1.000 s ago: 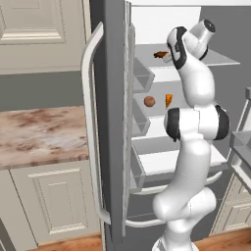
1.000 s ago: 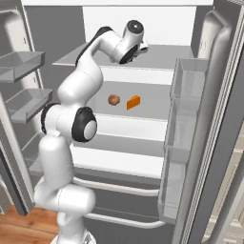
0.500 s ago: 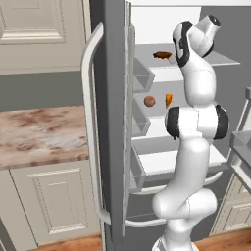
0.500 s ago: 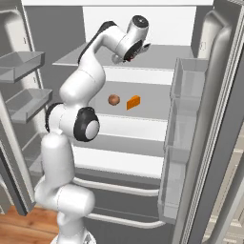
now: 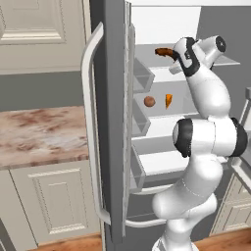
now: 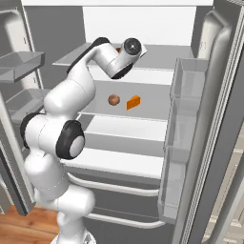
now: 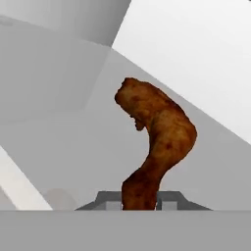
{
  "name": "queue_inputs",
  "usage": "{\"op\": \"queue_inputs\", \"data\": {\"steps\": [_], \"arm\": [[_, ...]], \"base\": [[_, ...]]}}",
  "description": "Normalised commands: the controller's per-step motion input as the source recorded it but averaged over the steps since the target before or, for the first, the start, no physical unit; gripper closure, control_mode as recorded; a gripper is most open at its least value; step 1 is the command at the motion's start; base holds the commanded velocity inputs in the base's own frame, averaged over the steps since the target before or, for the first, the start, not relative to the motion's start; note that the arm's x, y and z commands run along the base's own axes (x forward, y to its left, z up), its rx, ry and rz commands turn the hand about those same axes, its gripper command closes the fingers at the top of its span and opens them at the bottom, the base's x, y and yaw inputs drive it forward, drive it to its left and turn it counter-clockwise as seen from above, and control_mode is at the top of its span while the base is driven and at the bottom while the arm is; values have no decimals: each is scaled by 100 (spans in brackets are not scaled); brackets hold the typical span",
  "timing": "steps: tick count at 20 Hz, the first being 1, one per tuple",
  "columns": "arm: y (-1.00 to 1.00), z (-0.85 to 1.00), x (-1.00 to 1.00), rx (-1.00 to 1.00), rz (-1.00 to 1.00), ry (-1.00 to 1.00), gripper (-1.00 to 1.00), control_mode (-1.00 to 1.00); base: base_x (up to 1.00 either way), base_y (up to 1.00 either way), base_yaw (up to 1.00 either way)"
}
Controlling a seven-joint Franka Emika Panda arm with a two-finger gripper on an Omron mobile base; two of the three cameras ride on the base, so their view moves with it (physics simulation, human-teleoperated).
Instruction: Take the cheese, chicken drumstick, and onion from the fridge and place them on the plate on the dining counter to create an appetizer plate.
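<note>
The fridge (image 5: 112, 122) stands open, its white shelves lit, beside a marbled tabletop (image 5: 39, 132) on cream cabinets. One chicken drumstick (image 7: 157, 142) is held just above the top shelf; the pincer (image 7: 139, 201) is closed on its thin end. One shelf down sit one onion (image 6: 113, 99) and one cheese (image 6: 133, 102) wedge, near each other.

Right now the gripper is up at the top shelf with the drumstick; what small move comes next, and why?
Probably lift slightly and draw straight back out of the fridge. In the hand view the gripper looks closed around the thin end of the chicken drumstick, which is held just above the top shelf; the onion and cheese wait below.
</note>
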Motion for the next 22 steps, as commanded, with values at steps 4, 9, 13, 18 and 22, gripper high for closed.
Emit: {"op": "queue_inputs", "data": {"steps": [4,9,13,18,22], "arm": [[0,33,-81,0,0,15,100,-100],[0,8,-100,0,0,19,100,-100],[6,1,-96,0,0,4,100,-100],[0,2,-100,0,0,1,100,-100],[0,0,-25,0,0,1,100,100]], "base": [[0,0,0],[0,0,0],[0,0,0],[0,0,0],[-75,0,-4]]}}
